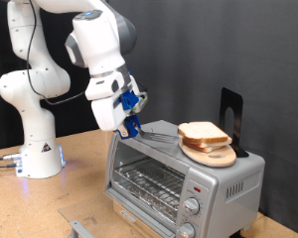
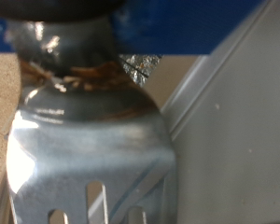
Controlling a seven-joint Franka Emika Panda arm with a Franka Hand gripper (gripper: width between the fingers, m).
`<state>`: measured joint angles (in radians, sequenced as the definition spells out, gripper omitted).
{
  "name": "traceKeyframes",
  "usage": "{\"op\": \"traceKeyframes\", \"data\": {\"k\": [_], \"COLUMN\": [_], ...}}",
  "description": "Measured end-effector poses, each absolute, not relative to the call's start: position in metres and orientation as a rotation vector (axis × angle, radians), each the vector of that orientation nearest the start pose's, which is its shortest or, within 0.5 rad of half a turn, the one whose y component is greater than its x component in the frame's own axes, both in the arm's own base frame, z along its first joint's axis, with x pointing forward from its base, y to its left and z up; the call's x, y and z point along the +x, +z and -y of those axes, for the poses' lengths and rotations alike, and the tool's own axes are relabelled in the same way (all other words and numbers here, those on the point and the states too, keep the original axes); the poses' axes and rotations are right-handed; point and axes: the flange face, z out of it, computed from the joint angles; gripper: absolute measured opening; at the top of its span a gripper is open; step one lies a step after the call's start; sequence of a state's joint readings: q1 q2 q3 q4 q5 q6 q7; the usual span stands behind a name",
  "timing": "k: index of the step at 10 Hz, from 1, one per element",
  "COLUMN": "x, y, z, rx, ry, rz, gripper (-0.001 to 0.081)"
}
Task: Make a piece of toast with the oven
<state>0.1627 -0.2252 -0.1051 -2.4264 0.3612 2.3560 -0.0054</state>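
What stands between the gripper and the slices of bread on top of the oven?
Only the metal spatula in the gripper's jaws, its blade reaching over the oven top toward the two slices of toast on the round wooden board. Nothing else visible intervenes.

The oven (image 1: 184,177) looks like brushed silver metal, the board (image 1: 211,154) pale matt wood, the spatula (image 2: 89,159) glossy scuffed steel.

My white arm rises at the exterior view's left, bends over, and reaches down rightward. My gripper (image 1: 132,126) tilts downward, blue-trimmed fingers (image 1: 136,100) closed on a black handle.
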Motion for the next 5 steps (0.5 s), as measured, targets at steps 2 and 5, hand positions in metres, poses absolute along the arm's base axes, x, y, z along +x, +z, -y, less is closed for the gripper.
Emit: {"op": "traceKeyframes", "data": {"k": [2,5], "x": [0.4773,0.4771], "y": [0.4071,0.4117], "z": [-0.0390,-0.0445], "rx": [-2.821,-2.794], "ry": [-0.200,-0.217], "rz": [-0.227,-0.162], "gripper": [0.0391,0.0391]}}
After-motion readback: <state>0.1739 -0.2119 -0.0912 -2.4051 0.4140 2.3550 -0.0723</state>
